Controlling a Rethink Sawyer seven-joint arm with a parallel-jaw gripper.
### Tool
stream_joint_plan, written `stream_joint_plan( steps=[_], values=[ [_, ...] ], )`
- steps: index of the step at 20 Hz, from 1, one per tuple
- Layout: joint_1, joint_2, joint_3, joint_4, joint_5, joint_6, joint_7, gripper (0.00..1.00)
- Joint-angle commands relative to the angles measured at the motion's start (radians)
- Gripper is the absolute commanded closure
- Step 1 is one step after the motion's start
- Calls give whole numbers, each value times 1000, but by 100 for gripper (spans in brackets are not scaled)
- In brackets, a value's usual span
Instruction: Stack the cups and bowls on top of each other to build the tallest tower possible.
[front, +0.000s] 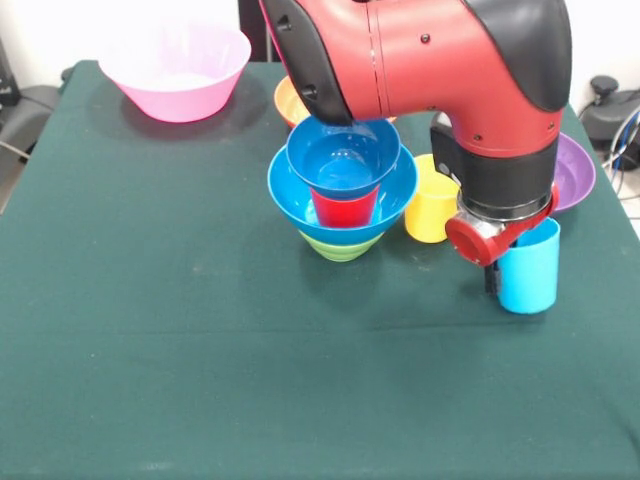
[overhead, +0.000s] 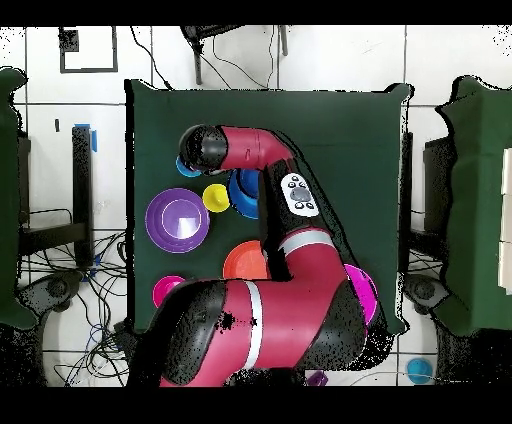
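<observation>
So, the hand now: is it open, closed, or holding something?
Hand: at the sky-blue cup, but the wrist hides it; open, closed or holding cannot be told.

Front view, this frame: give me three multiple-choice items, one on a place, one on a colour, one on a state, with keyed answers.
1. Where does the red cup stand?
A. inside the large blue bowl
B. inside the pink bowl
C. on bare cloth

2. Which colour is the cup beside the tower?
A. green
B. yellow
C. white

3. How does the sky-blue cup stand?
A. upside down
B. on its side
C. upright at the gripper

Answers: 1 A, blue rim rings it. 2 B, the yellow cup stands there. 3 C, its mouth faces up.
</observation>
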Motion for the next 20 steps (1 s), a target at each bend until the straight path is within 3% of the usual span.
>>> stream_joint_plan(
  steps=[1,7,14,20],
  values=[
    [1,42,41,33,-36,-30,60,100],
    [20,31,16,18,-44,-21,80,100],
    [61,-115,-97,32,-66,57,126,100],
    [55,-137,-115,-5,-60,101,84,100]
  ],
)
